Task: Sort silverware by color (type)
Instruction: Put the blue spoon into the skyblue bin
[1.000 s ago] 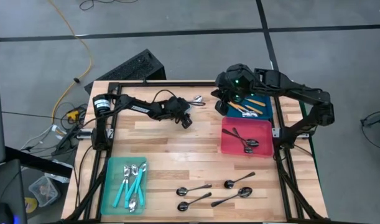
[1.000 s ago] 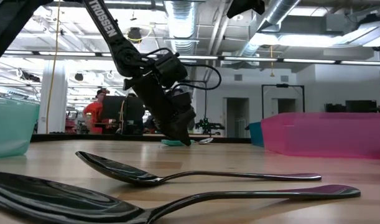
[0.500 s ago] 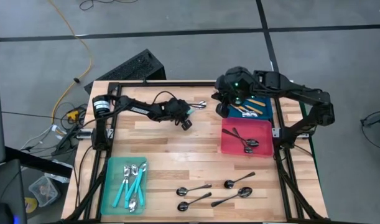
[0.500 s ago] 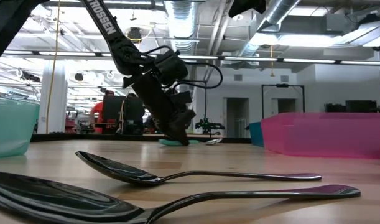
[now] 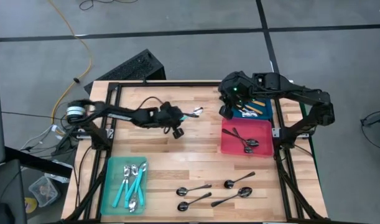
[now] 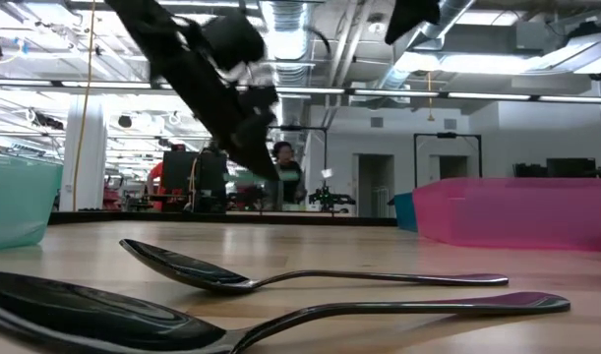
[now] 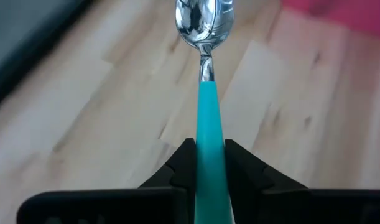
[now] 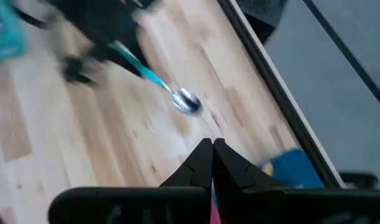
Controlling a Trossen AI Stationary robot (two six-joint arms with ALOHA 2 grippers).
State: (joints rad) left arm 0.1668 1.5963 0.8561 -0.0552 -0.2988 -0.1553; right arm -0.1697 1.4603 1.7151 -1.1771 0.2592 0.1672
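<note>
Left gripper (image 7: 204, 163) now pinches a teal-handled spoon (image 7: 204, 74), lifted off the table; right gripper (image 8: 211, 163) pressed together; teal tray (image 5: 112, 171) likely next.

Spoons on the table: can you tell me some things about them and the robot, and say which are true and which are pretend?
1. The left gripper holds a teal-handled spoon. True.
2. The pink tray is empty. False: dark spoons lie in it.
3. Four dark loose spoons lie on the table. True.
4. The right gripper is wide open. False: it is shut, holding nothing.
5. The teal tray holds orange spoons. False: teal-handled ones.
</note>
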